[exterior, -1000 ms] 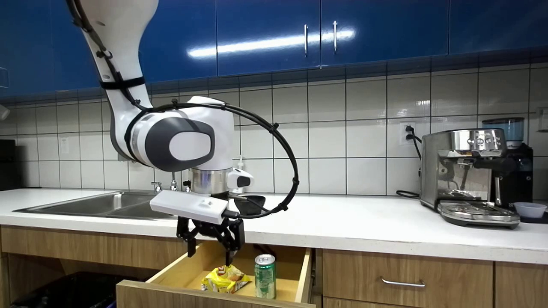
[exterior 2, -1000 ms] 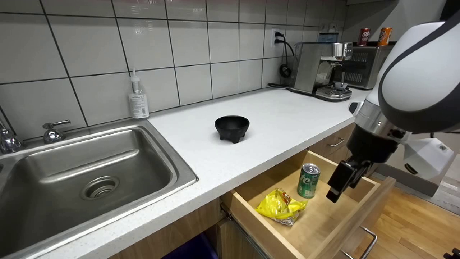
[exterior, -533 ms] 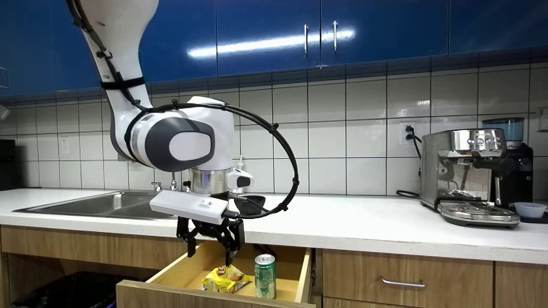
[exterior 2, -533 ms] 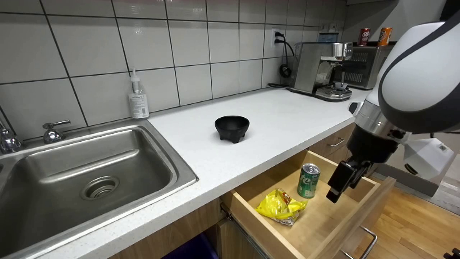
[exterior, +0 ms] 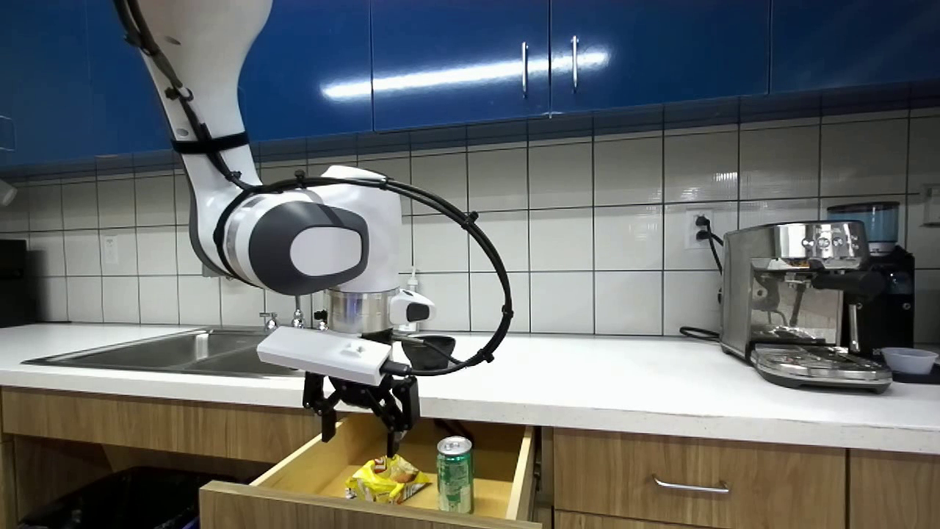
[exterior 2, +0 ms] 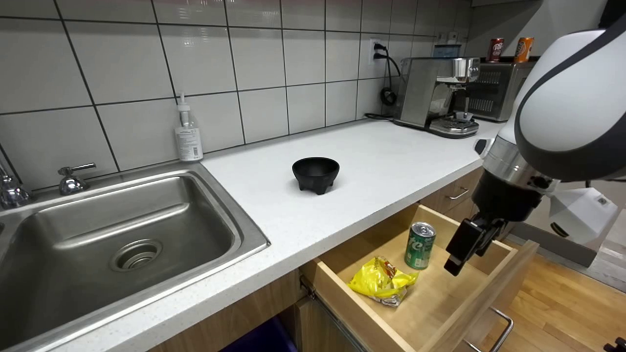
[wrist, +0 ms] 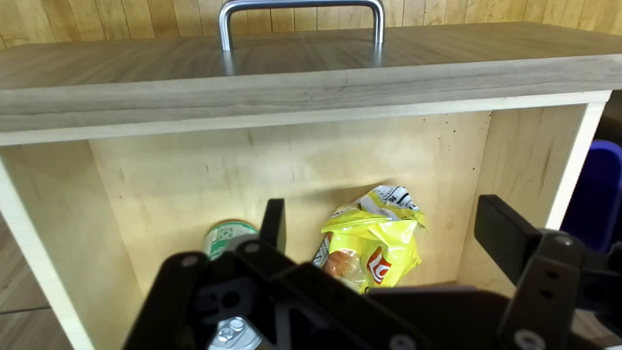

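Note:
Over the pulled-out wooden drawer [exterior 2: 469, 318] hangs my gripper [exterior: 360, 443], open, nothing between its fingers. In the wrist view its black fingertips [wrist: 275, 218] stand wide apart, with a crumpled yellow snack bag [wrist: 388, 228] lying below and between them on the drawer floor. The bag [exterior 2: 381, 281] shows whole in an exterior view; the gripper's linkage covers its lower part in the wrist view. Beside it a green soda can [exterior 2: 420, 247] stands upright in the drawer. That can [wrist: 228, 233] is partly hidden behind a finger in the wrist view.
On the white counter [exterior 2: 371, 161] stands a black footed bowl [exterior 2: 316, 173]. A steel sink [exterior 2: 142, 225] and a soap bottle [exterior 2: 189, 137] are on one side, an espresso machine [exterior: 800, 301] on the other. The drawer's handle [wrist: 301, 4] sticks out from its front panel.

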`<state>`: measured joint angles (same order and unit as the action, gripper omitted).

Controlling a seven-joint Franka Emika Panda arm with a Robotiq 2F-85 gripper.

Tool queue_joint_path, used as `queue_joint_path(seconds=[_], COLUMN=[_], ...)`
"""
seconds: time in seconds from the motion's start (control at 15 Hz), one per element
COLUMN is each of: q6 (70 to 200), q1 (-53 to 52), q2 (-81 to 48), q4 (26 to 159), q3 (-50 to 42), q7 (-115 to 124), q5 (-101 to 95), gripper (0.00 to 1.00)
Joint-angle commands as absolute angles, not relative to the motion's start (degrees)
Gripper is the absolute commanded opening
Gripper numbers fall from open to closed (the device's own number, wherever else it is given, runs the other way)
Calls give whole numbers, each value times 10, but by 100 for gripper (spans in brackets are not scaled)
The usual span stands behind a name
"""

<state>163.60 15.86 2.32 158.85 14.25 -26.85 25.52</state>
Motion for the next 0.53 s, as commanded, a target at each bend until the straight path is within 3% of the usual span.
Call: queue_joint_path(seconds=[0.0, 0.33, 0.4, 0.47], q6=[1636, 1589, 1581, 1574], q1=[159, 159, 95, 90], q2=[23, 46, 48, 54], q4=[1588, 1588, 1588, 1593], q3=[142, 145, 79, 73], q7=[-269, -264, -253, -242], q5=[255, 252, 237, 222], gripper=[100, 100, 100, 100])
